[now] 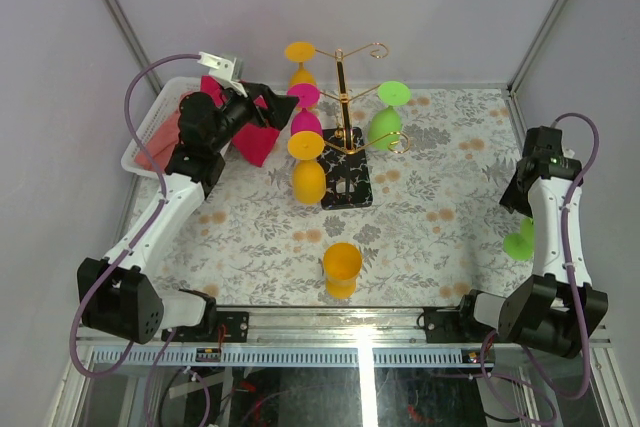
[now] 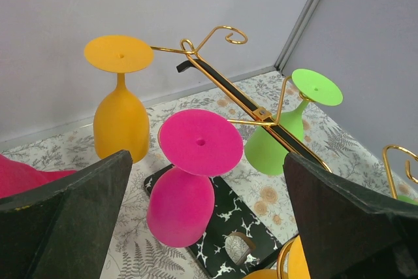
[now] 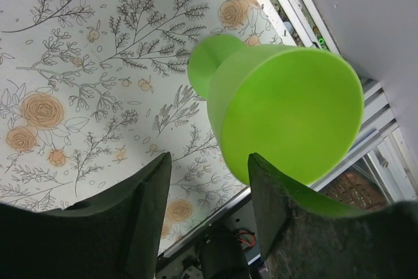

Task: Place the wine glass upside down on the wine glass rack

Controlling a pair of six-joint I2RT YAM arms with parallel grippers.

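- Your right gripper [image 3: 208,168] is partly spread, with the green wine glass [image 3: 287,109] just beyond its fingertips, near the worktop's [image 1: 430,217] right edge.
- Your left gripper [image 2: 206,156] is spread wide, facing the wine glass rack [image 2: 235,96].

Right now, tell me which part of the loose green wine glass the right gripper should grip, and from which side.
Grip the bowl of the loose green wine glass, coming from its wide rim end, which faces the right gripper; the foot points away and the stem is hidden behind the bowl. The bowl sits mostly to one side of the finger gap, so probably recentre first.
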